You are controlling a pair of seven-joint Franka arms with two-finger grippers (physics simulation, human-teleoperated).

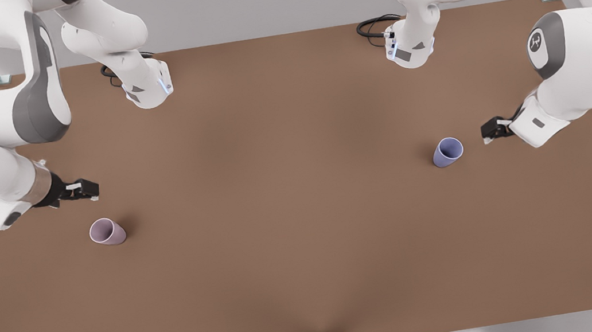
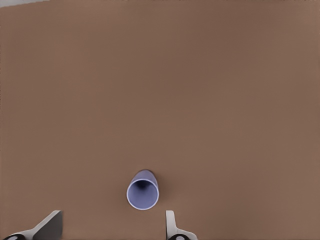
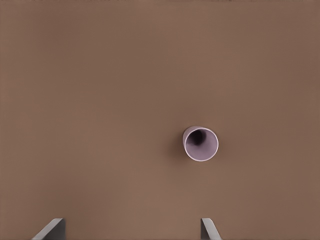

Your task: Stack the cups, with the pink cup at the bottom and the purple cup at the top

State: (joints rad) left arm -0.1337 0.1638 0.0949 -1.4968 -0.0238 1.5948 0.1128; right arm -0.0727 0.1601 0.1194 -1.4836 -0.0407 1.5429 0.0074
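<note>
on the brown counter point(image 1: 305, 234) the light, stiff pink cup point(image 1: 106, 231) and purple cup point(image 1: 447, 151) stand well apart, best pinched across the rim wall, each near a spread, empty pincer: right pincer, left pincer.

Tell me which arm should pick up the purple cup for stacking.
The left arm. Its gripper, fingers open, hovers beside the purple cup. The right gripper is across the table by the pink cup.

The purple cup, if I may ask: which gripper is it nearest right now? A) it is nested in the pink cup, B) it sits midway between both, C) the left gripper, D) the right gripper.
C: the purple cup stands just ahead of the left gripper, whose fingers are open, while the right gripper, also open, is by the pink cup.
</note>
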